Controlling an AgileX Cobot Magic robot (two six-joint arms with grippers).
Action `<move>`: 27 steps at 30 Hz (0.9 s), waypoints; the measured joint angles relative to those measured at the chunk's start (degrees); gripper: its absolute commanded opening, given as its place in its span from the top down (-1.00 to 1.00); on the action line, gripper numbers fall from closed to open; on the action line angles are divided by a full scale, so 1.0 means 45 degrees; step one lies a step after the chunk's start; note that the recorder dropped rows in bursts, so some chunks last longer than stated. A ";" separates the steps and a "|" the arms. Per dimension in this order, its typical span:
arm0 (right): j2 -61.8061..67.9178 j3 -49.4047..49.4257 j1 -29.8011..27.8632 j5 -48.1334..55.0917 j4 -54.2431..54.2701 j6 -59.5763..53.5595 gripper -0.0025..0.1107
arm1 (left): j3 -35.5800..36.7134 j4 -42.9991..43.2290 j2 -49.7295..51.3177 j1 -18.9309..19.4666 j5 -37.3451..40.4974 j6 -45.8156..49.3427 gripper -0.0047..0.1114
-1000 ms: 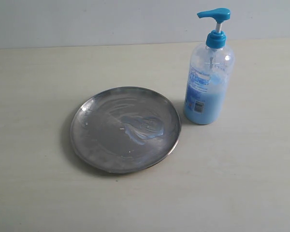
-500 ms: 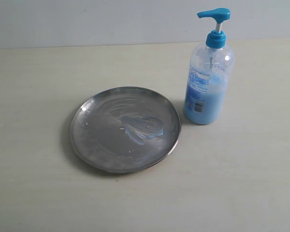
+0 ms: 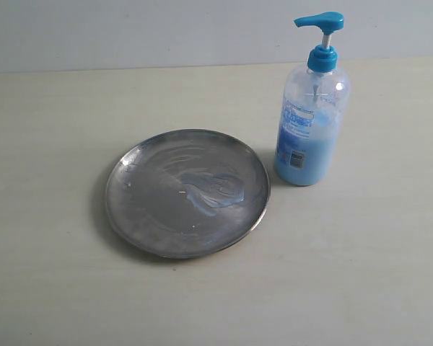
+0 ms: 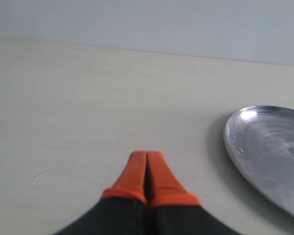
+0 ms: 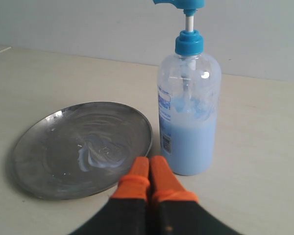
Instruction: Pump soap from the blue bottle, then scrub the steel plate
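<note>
Orange fingers (image 4: 134, 174) of the left gripper (image 4: 146, 155) press together on nothing in the left wrist view. They sit well above the table (image 4: 63, 98), apart from the steel plate (image 4: 269, 147). In the right wrist view the right gripper (image 5: 149, 160) is likewise closed and empty, aimed past the plate's rim at the upright blue bottle (image 5: 188, 112), with soap (image 5: 100, 154) smeared at the plate's centre. The exterior view sets the bottle (image 3: 310, 133) just right of the plate (image 3: 141, 209), pump head (image 3: 321, 20) raised, so the right arm looks nearer for pumping.
</note>
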 measured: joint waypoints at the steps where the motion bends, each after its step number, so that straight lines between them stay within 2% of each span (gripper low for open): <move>1: 0.0000 0.0000 0.0000 0.0000 0.0000 0.0000 0.96 | 0.0000 0.0000 0.0000 0.0000 0.0000 0.0000 0.90; 9: -0.0557 0.0000 -0.0353 0.0000 0.0000 0.0000 0.96 | 0.0000 0.0000 0.0000 0.0000 0.0000 0.0000 0.90; 14: -0.1141 0.0230 -0.1836 0.0046 -0.0046 0.0000 0.96 | 0.0000 0.0000 0.0000 0.0000 0.0000 0.0000 0.90; 21: -0.2776 0.1100 -0.4633 0.0241 -0.0134 0.0000 0.96 | 0.0000 0.0000 0.0000 0.0000 0.0000 0.0025 0.90; 27: -0.3319 0.1190 -0.5056 0.0356 -0.0134 0.0000 0.96 | 0.0000 0.0000 0.0000 0.0000 0.0000 0.0025 0.90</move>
